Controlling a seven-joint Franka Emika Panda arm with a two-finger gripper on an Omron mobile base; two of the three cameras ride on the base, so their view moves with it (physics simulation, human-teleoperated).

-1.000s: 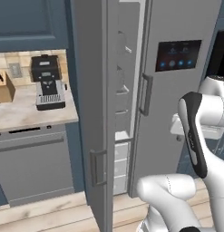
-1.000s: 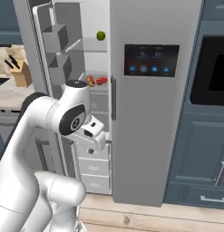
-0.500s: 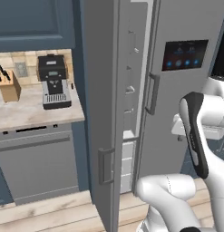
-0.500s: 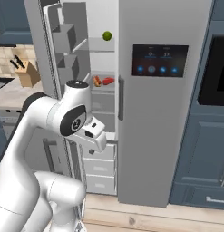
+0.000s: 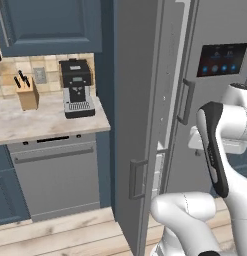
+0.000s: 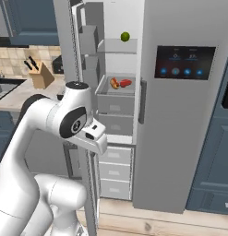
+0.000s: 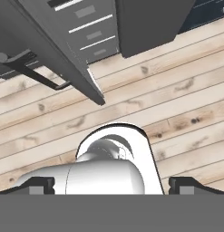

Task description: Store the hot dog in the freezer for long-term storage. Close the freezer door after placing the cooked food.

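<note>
The gripper (image 7: 111,186) points down at the wooden floor (image 7: 177,113) with its fingers spread wide and nothing between them, just in front of the freezer (image 6: 116,115). The freezer door (image 5: 140,125) stands open, its long handle (image 5: 136,179) on the outer face. Inside the freezer, the hot dog (image 6: 114,83) lies on a middle shelf beside a red lumpy item (image 6: 126,83); a small green fruit (image 6: 125,36) sits on the shelf above.

Matt grey steel freezer door (image 5: 140,100), pale wood plank floor (image 7: 168,113), marbled stone counter (image 5: 40,122).
</note>
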